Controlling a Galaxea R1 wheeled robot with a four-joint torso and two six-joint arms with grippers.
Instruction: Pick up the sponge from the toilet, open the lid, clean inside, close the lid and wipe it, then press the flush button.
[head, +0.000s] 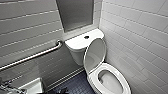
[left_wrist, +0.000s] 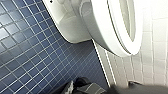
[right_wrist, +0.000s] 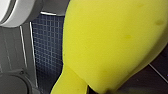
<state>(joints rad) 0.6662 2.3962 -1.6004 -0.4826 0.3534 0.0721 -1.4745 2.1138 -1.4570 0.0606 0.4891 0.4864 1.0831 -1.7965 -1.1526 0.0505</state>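
Head view: toilet (head: 75, 45) centre-right; lid (head: 95, 53) stood raised against the tank; flush button (head: 86, 37) upper centre. Left wrist view: bowl above blue floor tiles (left_wrist: 30, 57); left tool (left_wrist: 86, 88), state could not be told. Right wrist view: sponge (right_wrist: 112, 45), seemingly clamped in right tool. Pending: cleaning inside, closing, wiping, flushing.

No text, label, brand, number or sign can be read anywhere. The raised lid (head: 94, 53) of the toilet (head: 94, 81) shows a plain white face. The top of the tank (head: 77, 41) is blank around the flush button (head: 86, 37). The yellow sponge (right_wrist: 112, 45) carries no print that can be made out.
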